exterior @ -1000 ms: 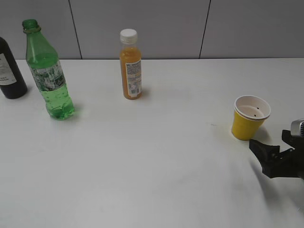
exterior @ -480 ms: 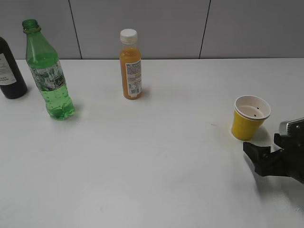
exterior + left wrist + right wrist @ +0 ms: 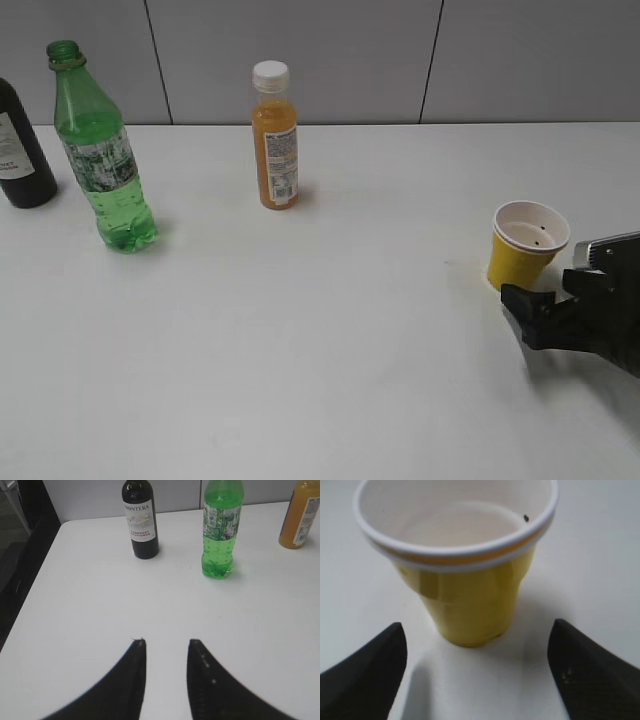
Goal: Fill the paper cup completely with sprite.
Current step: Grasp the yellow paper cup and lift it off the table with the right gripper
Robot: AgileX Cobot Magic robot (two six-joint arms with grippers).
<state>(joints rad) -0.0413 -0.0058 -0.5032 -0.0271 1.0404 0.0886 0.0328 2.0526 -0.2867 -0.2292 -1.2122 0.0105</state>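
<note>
The yellow paper cup (image 3: 527, 248) stands upright and empty at the right of the white table; it fills the right wrist view (image 3: 465, 585). My right gripper (image 3: 545, 305) (image 3: 477, 630) is open just in front of the cup, its fingers wide apart either side, not touching it. The green sprite bottle (image 3: 100, 150), capped with a grey-white label, stands at the far left; it also shows in the left wrist view (image 3: 220, 527). My left gripper (image 3: 166, 642) is open and empty over bare table, well short of the bottle; it is out of the exterior view.
A dark wine bottle (image 3: 20, 145) (image 3: 140, 517) with a white label stands left of the sprite. An orange juice bottle (image 3: 275, 135) (image 3: 299, 515) with a white cap stands at the back middle. The table's left edge (image 3: 35, 580) drops off near the left gripper.
My right gripper has moved up and left toward the paper cup, closing most of the gap. The bottles and cup have not moved.
</note>
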